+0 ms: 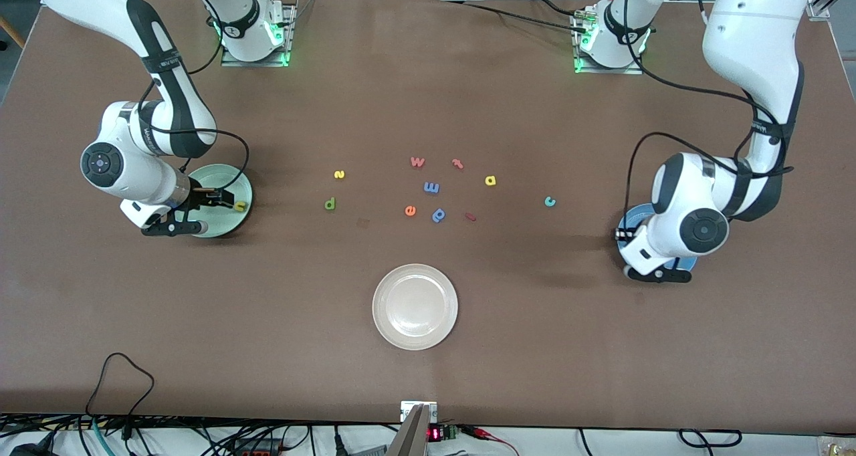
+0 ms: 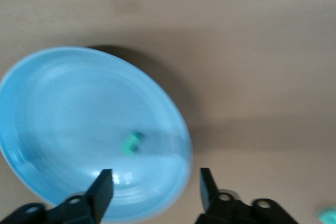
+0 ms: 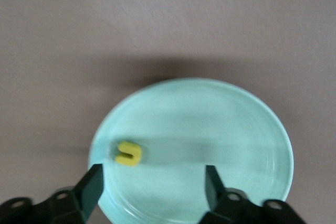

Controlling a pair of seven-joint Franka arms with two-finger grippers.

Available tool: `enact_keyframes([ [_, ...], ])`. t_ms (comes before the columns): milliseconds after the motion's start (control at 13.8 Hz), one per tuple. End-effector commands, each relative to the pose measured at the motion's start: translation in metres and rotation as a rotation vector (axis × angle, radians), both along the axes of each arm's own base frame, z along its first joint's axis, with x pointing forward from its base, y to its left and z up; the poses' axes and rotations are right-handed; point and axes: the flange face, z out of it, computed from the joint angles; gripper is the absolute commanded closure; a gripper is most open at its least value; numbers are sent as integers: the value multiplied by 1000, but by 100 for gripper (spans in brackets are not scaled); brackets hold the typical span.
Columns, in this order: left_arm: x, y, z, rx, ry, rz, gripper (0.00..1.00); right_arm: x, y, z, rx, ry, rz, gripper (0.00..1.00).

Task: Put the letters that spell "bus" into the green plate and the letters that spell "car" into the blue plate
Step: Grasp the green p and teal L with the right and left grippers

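Over the round pale mint-green shallow plate (image 1: 224,225) at the right arm's end of the table hangs the right gripper (image 3: 152,184), its two black fingers spread wide with nothing between them; a small yellow foam "u" (image 3: 128,153) lies inside that plate near its rim, also seen in the front view (image 1: 240,206). At the left arm's end, the left gripper (image 2: 156,188) hangs over the round bright sky-blue shallow plate (image 2: 63,103), its fingers likewise parted and empty; a small teal foam letter (image 2: 132,143) rests in that plate, its shape too blurred to read.

On the bare brown table (image 1: 428,349) between the plates lie the remaining task letters: the yellow foam "s" (image 1: 339,174), the green foam "b" (image 1: 330,204) nearer the front camera than it, the yellow foam "a" (image 1: 490,180), and the teal foam "c" (image 1: 550,202) toward the blue plate. Among them sit a red "w" (image 1: 417,162), a small red hook-like letter (image 1: 458,164), a blue "m" (image 1: 431,187), an orange "e" (image 1: 410,210) and a blue "p"-like letter (image 1: 439,214); a round white plate (image 1: 415,306) lies nearest the front camera.
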Motion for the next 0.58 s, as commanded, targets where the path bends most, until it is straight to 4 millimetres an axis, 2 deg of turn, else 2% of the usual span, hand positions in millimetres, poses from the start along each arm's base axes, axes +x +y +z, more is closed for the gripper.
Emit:
enact_keyframes([
  [0, -25, -63, 14, -15, 33, 59, 0, 11, 49, 23, 8, -44, 30, 2],
  [218, -61, -137, -1, -80, 44, -80, 0, 11, 101, 27, 3, -61, 21, 15],
  [291, -70, -145, -9, -102, 31, -121, 0, 10, 114, 24, 3, -61, 40, 17],
  [436, -85, -148, -32, -136, 10, -228, 0, 7, 136, 20, 2, -63, 39, 29],
  [509, -92, -146, -42, -122, 3, -274, 0, 9, 151, 17, -1, -66, 20, 30],
])
